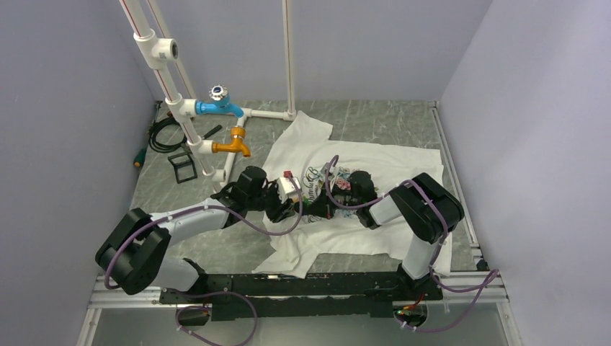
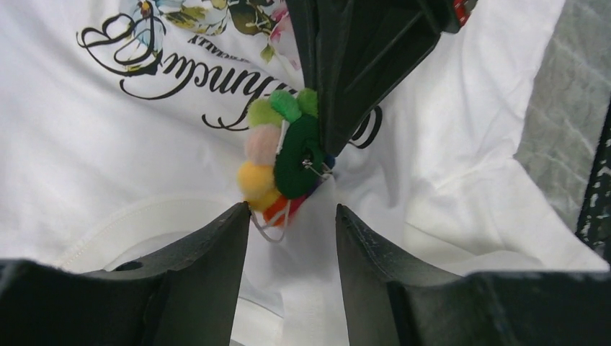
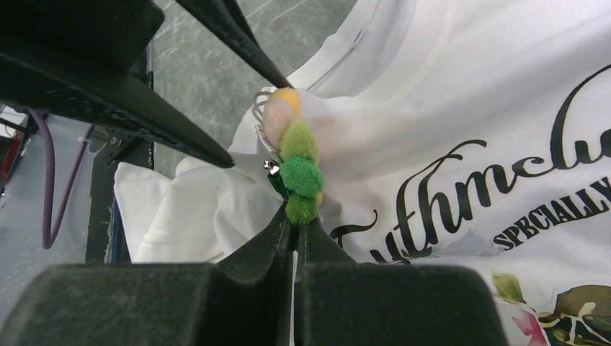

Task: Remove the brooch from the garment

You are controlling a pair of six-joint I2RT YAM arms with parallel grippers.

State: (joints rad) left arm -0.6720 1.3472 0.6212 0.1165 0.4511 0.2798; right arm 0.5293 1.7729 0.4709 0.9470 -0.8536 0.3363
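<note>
The brooch [image 2: 284, 155] is a small round ring of red, yellow, pink and green pom-poms on a green felt back with a metal pin. It is still on a raised fold of the white printed T-shirt [image 2: 108, 144]. My right gripper [image 3: 295, 220] is shut on the brooch's [image 3: 297, 173] green edge, and its fingers [image 2: 346, 72] come down from above in the left wrist view. My left gripper [image 2: 292, 209] is open just below the brooch, with bunched fabric between its fingers. In the top view both grippers meet over the shirt [image 1: 389, 162] and hide the brooch.
A white pipe frame with a blue tap [image 1: 216, 107] and an orange tap [image 1: 234, 143] stands at the back left. A black cable coil [image 1: 166, 133] and a black clip [image 1: 184, 167] lie left of it. The grey marbled table [image 1: 375, 115] has metal rails along its edges.
</note>
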